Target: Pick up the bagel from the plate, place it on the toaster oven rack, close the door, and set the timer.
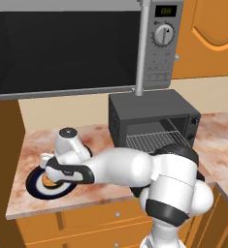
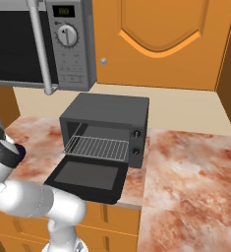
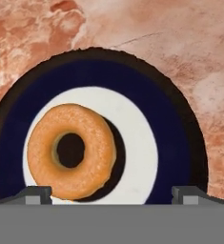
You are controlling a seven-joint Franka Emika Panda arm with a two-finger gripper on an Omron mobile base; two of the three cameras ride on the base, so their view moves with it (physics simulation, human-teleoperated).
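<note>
Claw (image 3: pixel 111 193) wide open just above bagel (image 3: pixel 71 151), bagel off-centre toward one fingertip (image 3: pixel 35 194), on plate (image 3: pixel 175 143).

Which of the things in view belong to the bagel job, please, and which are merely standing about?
Job: bagel; plate; toaster oven; rack; door, down; gripper, open over the bagel.
Standing about: microwave; counter; cupboard door.

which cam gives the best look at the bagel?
Hand view: the bagel is seen from above, whole ring and hole clear, lying on the plate between the open hand's fingertips. In the left base view just an orange sliver peeks from under the hand.
</note>
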